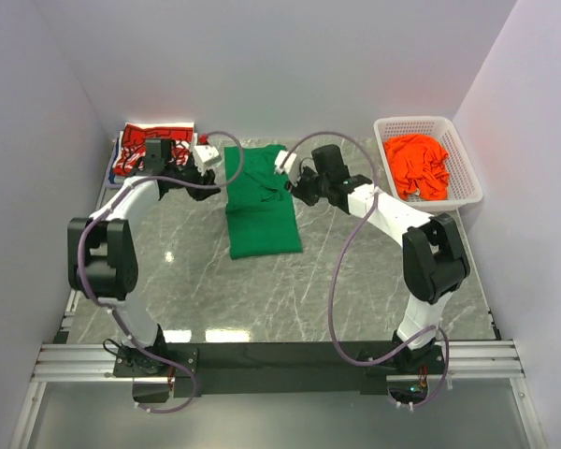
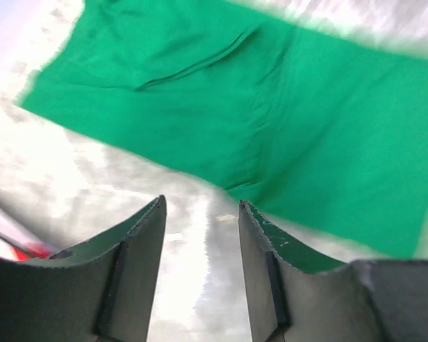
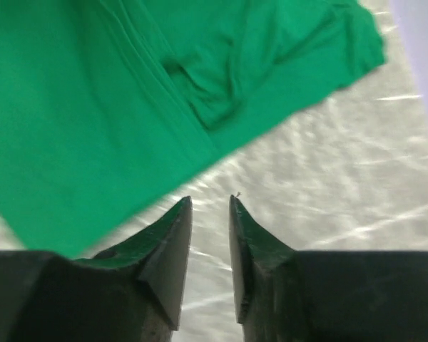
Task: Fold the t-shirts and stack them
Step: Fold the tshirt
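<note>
Green t-shirt (image 1: 260,210) plain; red t-shirt (image 1: 134,154), seemingly white print; orange t-shirt (image 1: 419,165) plain; basket (image 1: 411,122) white; table (image 1: 262,299) grey marbled.

A white plastic basket (image 1: 413,122) sits at the far right corner of the grey marble table (image 1: 262,299), near the white wall (image 1: 290,56).

Overhead and wrist close-ups, common green t-shirt (image 1: 260,213)

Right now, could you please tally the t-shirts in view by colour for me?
green t-shirt: 1
red t-shirt: 1
orange t-shirt: 1
Total: 3
</note>
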You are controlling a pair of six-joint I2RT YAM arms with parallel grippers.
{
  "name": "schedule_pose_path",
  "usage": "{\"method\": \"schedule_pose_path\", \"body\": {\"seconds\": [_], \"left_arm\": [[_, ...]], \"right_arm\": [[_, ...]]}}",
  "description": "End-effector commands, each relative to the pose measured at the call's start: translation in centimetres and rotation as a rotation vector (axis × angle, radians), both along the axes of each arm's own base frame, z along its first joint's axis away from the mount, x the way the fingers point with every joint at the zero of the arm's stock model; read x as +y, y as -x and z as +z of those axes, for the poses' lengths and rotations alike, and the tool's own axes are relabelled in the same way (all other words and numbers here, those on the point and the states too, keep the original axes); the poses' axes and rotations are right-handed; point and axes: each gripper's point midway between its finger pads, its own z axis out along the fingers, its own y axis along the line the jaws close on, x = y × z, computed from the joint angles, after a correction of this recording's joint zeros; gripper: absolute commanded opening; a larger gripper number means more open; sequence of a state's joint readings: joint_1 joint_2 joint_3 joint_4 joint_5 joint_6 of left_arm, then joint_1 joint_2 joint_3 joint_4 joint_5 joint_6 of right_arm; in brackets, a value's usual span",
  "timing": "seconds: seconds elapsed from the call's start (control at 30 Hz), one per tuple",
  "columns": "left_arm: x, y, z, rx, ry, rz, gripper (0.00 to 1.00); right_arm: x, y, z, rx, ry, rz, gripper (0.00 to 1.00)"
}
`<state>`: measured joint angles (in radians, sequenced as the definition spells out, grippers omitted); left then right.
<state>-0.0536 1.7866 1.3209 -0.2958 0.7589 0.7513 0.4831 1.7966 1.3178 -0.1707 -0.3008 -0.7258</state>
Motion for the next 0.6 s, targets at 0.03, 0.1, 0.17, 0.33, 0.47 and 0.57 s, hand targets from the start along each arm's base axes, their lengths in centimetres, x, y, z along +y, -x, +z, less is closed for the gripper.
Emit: {"method": "schedule_pose_path", "body": {"seconds": [0.03,0.1,0.17,0.33,0.47,0.57], "left_arm": [[-3.2,3.5,2.4,0.281,0.312,0.106,0.48],[-3.9,3.9,2.4,0.388,0.398,0.139,0.46],[-4.6,4.2,1.5,0.471,0.457,0.155,0.44],[-5.5,2.9,0.0,0.632,0.597,0.246,0.43],[-5.8,1.0,-3.6,0.741,0.639,0.309,0.43],[-6.0,-0.2,-6.3,0.822,0.656,0.352,0.43]], "right_arm": [[1.6,3.7,0.4,0.348,-0.188,-0.111,0.33],[2.7,5.0,-0.2,0.468,-0.256,-0.123,0.32],[3.6,5.6,-1.5,0.563,-0.306,-0.145,0.29],[4.6,6.1,-5.4,0.722,-0.342,-0.213,0.28],[4.8,5.9,-7.6,0.816,-0.363,-0.256,0.27],[4.7,5.9,-9.3,0.883,-0.365,-0.295,0.27]]}}
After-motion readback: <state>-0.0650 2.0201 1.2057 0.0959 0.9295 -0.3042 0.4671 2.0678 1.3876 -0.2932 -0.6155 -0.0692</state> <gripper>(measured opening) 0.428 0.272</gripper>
